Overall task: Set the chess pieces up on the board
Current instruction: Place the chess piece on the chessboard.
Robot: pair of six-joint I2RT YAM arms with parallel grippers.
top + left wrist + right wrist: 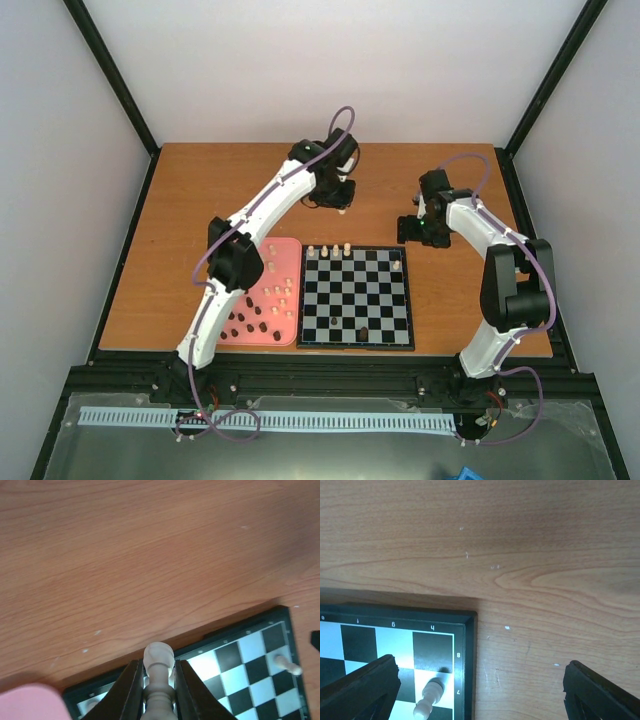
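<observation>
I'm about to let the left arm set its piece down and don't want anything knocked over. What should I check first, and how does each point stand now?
1. Grip: left claw shut on the held piece, which is upright: ok.
2. Target square free: cannot tell, the claw hides the squares beneath.
3. The four cream pieces on the far row of the board are standing: ok.
4. The lone cream piece near the far right corner is upright: cannot tell.
5. The right claw is out of the way: ok, open and empty at the board's corner.
</observation>
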